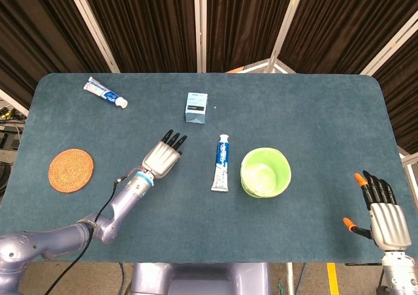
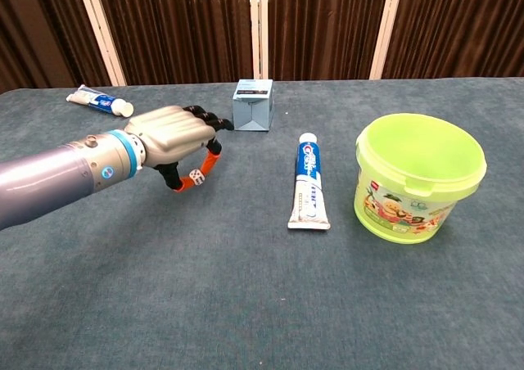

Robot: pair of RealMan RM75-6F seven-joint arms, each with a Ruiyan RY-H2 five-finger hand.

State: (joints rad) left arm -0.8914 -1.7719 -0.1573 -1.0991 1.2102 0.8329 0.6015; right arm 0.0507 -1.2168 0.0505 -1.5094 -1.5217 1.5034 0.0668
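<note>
My left hand (image 1: 163,156) reaches out over the blue table cloth, left of the middle. In the chest view the left hand (image 2: 168,137) pinches a small white die (image 2: 195,176) between its thumb and an orange-tipped finger. The die is hidden under the hand in the head view. My right hand (image 1: 381,213) hangs off the table's near right corner with its fingers spread and nothing in it; the chest view does not show it.
A toothpaste tube (image 1: 222,162) (image 2: 309,182) lies right of the left hand, beside a green bucket (image 1: 243,171) (image 2: 409,206). A small blue box (image 1: 196,107) (image 2: 253,105) stands behind. Far left lie a second tube (image 1: 104,93) (image 2: 100,101) and a woven coaster (image 1: 70,170).
</note>
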